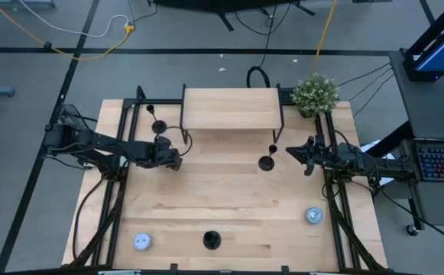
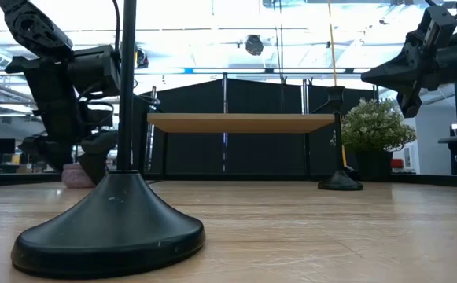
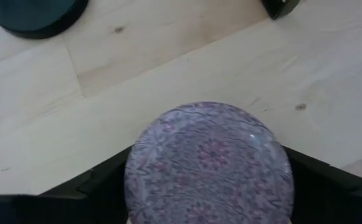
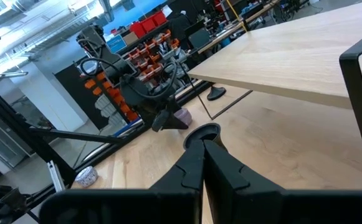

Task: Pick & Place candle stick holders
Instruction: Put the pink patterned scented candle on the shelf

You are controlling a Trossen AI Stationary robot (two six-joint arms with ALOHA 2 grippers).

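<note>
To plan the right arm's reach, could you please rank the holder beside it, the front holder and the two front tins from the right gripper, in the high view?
From the right gripper:
1. Middle holder, just beside it, near the shelf.
2. Right tin, front right.
3. Front holder, front centre.
4. Left tin, front left corner.

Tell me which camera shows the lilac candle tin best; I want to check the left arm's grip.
The left wrist view: the lilac tin fills it, sitting between the left gripper's jaws. The low view and right wrist view show slivers; the high view hides it.
</note>
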